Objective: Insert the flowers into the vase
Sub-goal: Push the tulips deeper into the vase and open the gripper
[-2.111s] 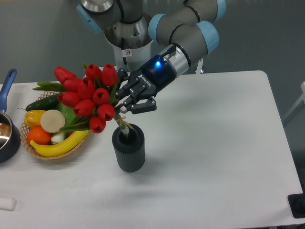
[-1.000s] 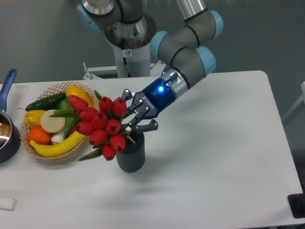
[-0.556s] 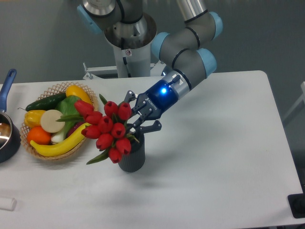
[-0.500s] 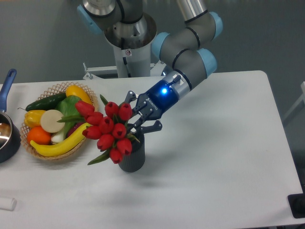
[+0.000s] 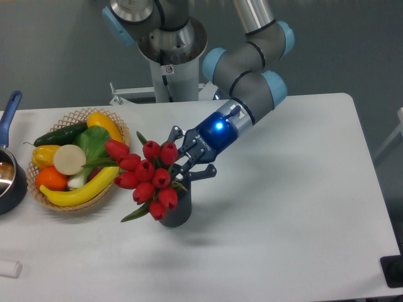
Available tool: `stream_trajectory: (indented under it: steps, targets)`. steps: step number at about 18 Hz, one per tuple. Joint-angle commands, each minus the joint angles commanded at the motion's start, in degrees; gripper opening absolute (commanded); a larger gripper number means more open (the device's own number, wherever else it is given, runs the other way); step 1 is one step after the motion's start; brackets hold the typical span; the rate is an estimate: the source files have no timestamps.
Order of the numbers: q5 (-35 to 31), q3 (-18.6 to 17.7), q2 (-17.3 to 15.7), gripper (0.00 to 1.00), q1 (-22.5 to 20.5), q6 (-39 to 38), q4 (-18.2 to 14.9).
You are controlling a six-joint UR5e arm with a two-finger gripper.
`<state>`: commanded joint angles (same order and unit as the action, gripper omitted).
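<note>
The flowers (image 5: 146, 178) lie steeply tilted: their long axis runs from the stems at the lower right, down in the mouth of the vase (image 5: 177, 211), up and out to the left, so the red heads fan toward the wicker basket (image 5: 77, 116) and one green leaf hangs low on the left beside the vase wall. The vase stands upright on the white worktop (image 5: 283, 207), just right of the basket, its top mostly hidden by the blooms.

The arm comes down from the upper middle, elbow joints with pale blue caps bent to the right, and the wrist slants down and to the left with a blue light glowing on it. The end effector (image 5: 187, 162) sits just above the vase rim, fingers closed around the stems right behind the heads.

White lettering runs along the black body of the end effector, reading ROBOTIQ.

In the basket lie a banana (image 5: 79, 192), a cucumber (image 5: 60, 133) and other produce. A dark pan with a blue handle (image 5: 9, 112) is at the left edge.
</note>
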<state>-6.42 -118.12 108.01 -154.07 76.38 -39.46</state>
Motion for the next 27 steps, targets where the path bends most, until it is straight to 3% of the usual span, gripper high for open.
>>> stream_trajectory:
  steps: [4, 18, 22, 27]
  targets:
    - [0.00, -0.44, 0.70, 0.34, -0.09, 3.24, 0.00]
    - [0.00, -2.02, 0.53, 0.34, -0.26, 3.52, 0.00]
    - [0.00, -2.02, 0.35, 0.39, -0.26, 3.60, 0.00]
    - [0.00, -2.20, 0.18, 0.52, -0.26, 3.69, 0.00]
